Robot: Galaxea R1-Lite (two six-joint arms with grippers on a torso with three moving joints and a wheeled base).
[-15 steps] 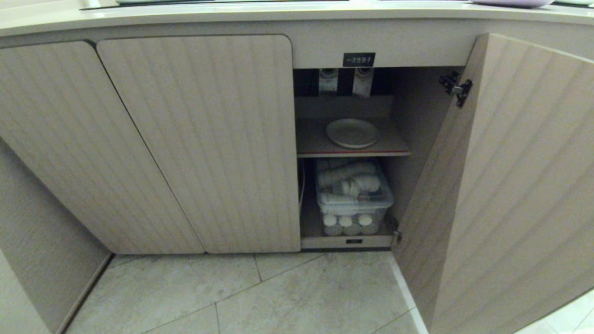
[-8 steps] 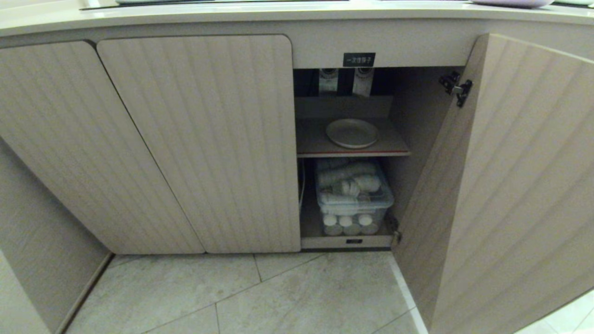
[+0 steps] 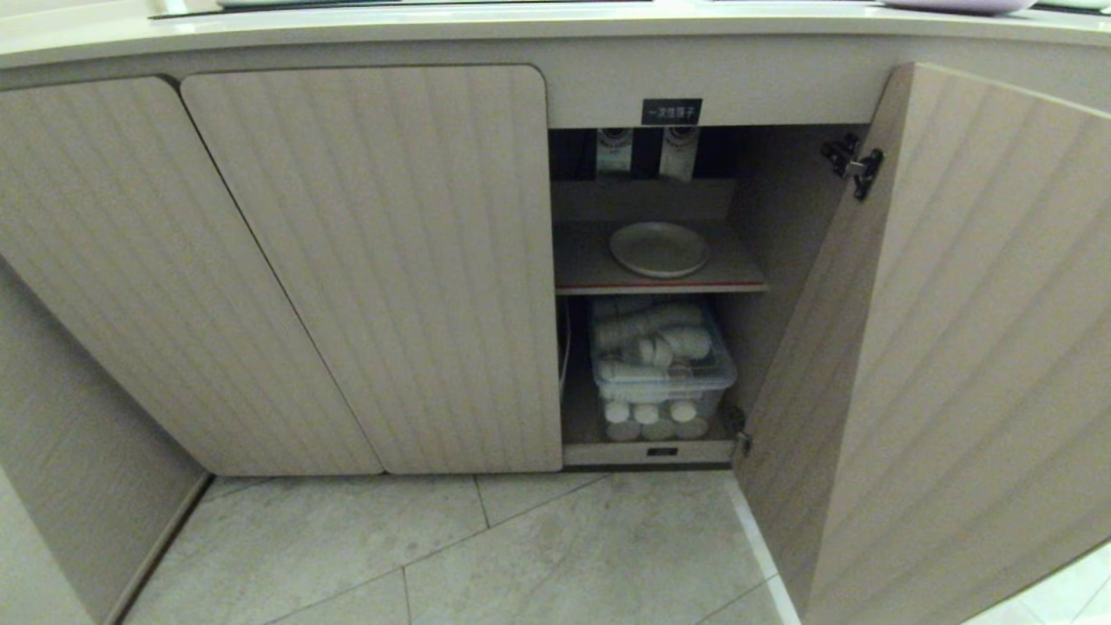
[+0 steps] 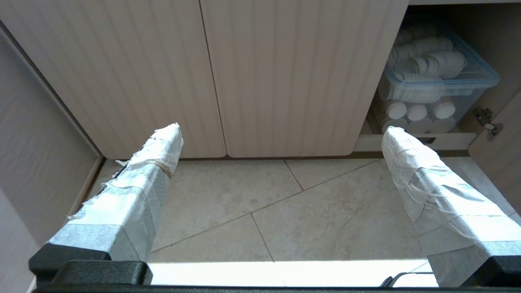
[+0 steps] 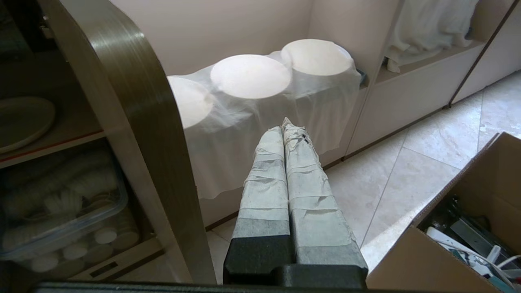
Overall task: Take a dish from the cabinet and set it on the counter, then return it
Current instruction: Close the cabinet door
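Observation:
The dish (image 3: 658, 248), a plain cream-white plate, lies flat on the inner shelf of the cabinet (image 3: 373, 260), whose right door (image 3: 955, 347) stands swung open. In the right wrist view the dish (image 5: 20, 122) shows beyond that door's edge (image 5: 134, 122). The counter (image 3: 521, 22) runs along the top. Neither arm shows in the head view. My right gripper (image 5: 287, 124) is shut and empty, low beside the outer face of the open door, apart from the dish. My left gripper (image 4: 281, 130) hangs open over the floor in front of the closed doors, holding nothing.
Under the shelf sits a clear plastic bin (image 3: 661, 365) of white cups and lids. A niche with white-draped round items (image 5: 252, 77) lies past the open door. An open cardboard box (image 5: 468, 228) stands on the tiled floor (image 3: 564, 555) near the right gripper.

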